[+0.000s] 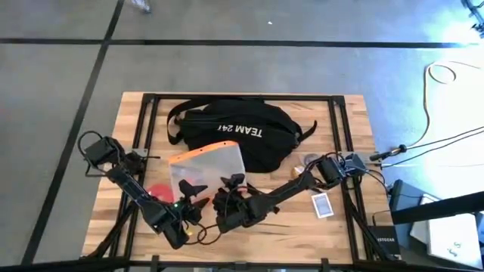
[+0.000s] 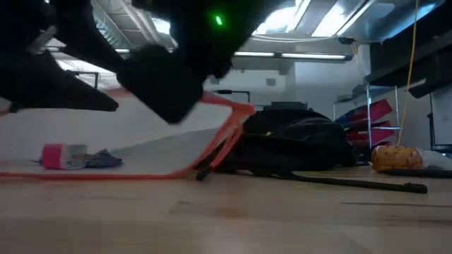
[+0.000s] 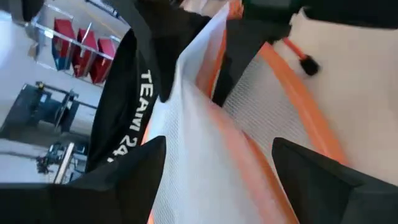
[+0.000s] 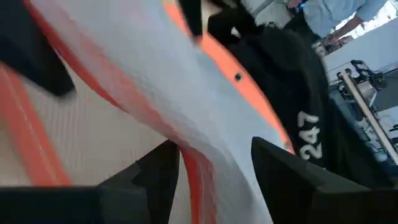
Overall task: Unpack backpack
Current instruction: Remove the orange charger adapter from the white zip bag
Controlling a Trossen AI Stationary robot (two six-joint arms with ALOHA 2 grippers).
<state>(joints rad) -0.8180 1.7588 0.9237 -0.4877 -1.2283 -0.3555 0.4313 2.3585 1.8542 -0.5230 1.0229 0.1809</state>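
Near the worktop's front, your left end effector and right end effector both gape around the pouch, gripping nothing; backpack lies behind.

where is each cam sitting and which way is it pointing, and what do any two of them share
High view: above the table, looking straight down; both arms reach the translucent pouch before the backpack.
Low view: at table-top height, looking level across; a dark arm looms overhead, backpack behind.
Left wrist view: on the left arm, facing the pouch; the left gripper shows open.
Right wrist view: on the right arm; the right gripper straddles the pouch's edge.
Both wrist views share the backpack's white lettering.
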